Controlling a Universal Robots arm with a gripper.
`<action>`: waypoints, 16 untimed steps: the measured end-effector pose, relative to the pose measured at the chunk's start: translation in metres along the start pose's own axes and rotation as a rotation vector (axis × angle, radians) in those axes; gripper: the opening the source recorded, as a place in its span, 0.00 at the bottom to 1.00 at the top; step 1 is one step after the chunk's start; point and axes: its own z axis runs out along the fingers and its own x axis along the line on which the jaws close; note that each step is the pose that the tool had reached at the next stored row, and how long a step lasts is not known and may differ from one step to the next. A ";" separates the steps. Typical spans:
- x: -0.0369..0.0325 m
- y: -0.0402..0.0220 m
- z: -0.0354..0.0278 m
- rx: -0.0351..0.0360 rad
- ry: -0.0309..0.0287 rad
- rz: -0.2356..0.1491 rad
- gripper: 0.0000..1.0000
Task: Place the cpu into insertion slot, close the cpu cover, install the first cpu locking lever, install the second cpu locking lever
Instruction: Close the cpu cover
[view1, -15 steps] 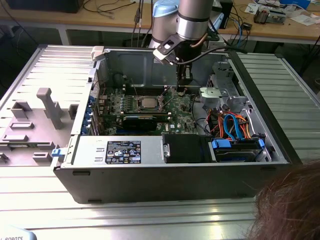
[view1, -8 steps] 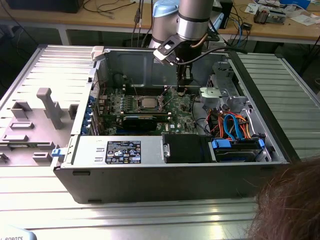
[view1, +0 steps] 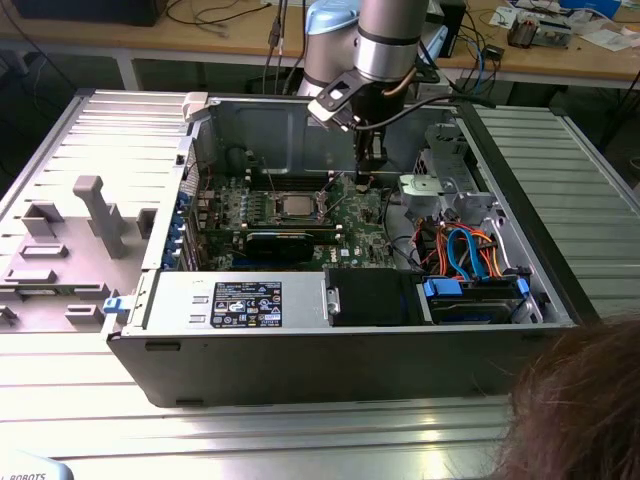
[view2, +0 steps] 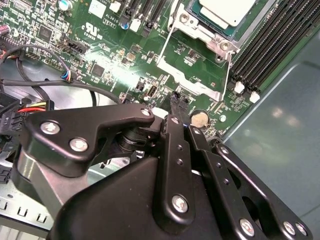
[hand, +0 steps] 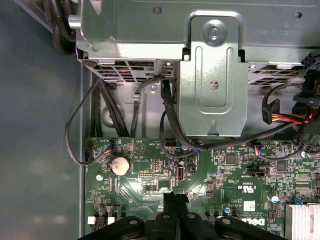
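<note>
The cpu (view1: 297, 206) (view2: 226, 9), a flat silver-grey square, lies in the insertion slot (view2: 220, 39) on the green board. The cpu cover (view2: 190, 80), a thin silver frame with a square window, is swung open and away from the slot, toward my gripper. Thin lever rods (view2: 229, 70) stand raised beside it. My gripper (view1: 362, 182) (view2: 176, 100) (hand: 175, 196) hangs just above the board, on the exterior view's right of the slot, a little short of the cover's free edge. Its black fingers are shut with nothing between them.
A coin cell (view2: 200, 118) (hand: 120, 165) sits close to the fingertips. Black memory slots (view2: 270, 50) run beside the socket. A metal drive cage (hand: 210, 75) with cables rises past the board's edge. The case wall (view1: 300, 130) stands behind. A person's hair (view1: 585, 400) shows in the exterior view's lower right corner.
</note>
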 end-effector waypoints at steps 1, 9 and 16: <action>0.0000 0.0000 0.0001 0.0001 0.0000 0.000 0.11; 0.0001 0.0004 0.0011 0.0000 0.0000 -0.002 0.11; 0.0007 0.0018 0.0042 -0.0001 0.0002 -0.004 0.11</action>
